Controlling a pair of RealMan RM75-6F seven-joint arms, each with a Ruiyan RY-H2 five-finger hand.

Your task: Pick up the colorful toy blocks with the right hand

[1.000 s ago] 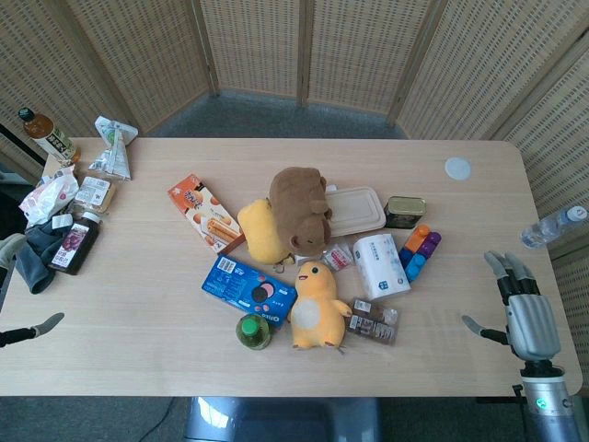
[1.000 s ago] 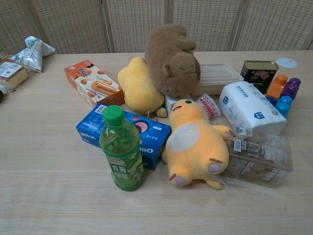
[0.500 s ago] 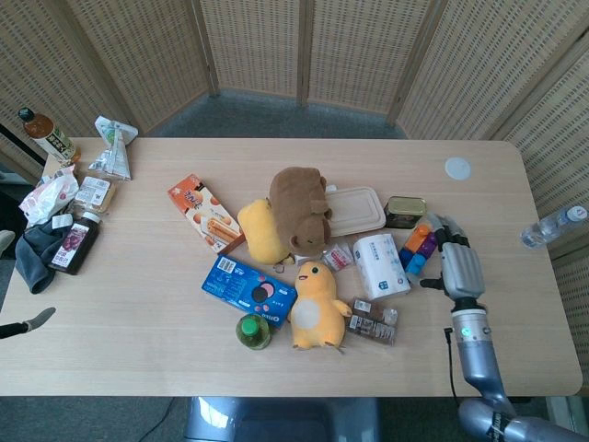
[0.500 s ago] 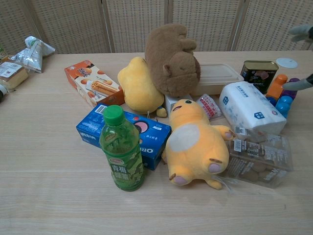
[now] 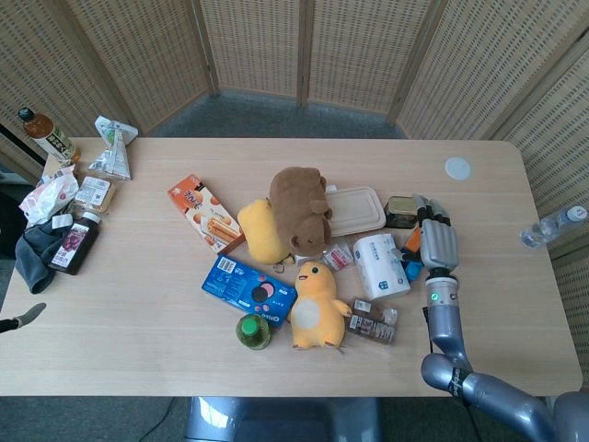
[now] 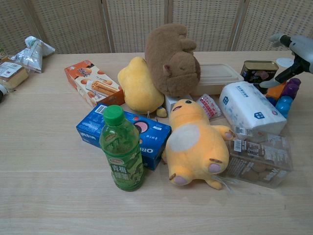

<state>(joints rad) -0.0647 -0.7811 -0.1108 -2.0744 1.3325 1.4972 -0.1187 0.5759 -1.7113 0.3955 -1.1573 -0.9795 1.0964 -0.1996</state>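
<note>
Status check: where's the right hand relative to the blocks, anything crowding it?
Right hand open, above the toy blocks, nothing held. Tissue pack and tin can crowd them. Left hand at table edge.

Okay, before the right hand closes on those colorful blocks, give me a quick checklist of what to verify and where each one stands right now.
1. right hand over the colorful toy blocks: ok, it hovers above them.
2. Fingers apart, holding nothing: ok.
3. Contact with the blocks: cannot tell; the hand hides them in the head view.
4. Room beside the blocks: not ok, the tissue pack and the tin can sit close by.
5. left hand clear of the work: ok, at the table's left edge.
</note>
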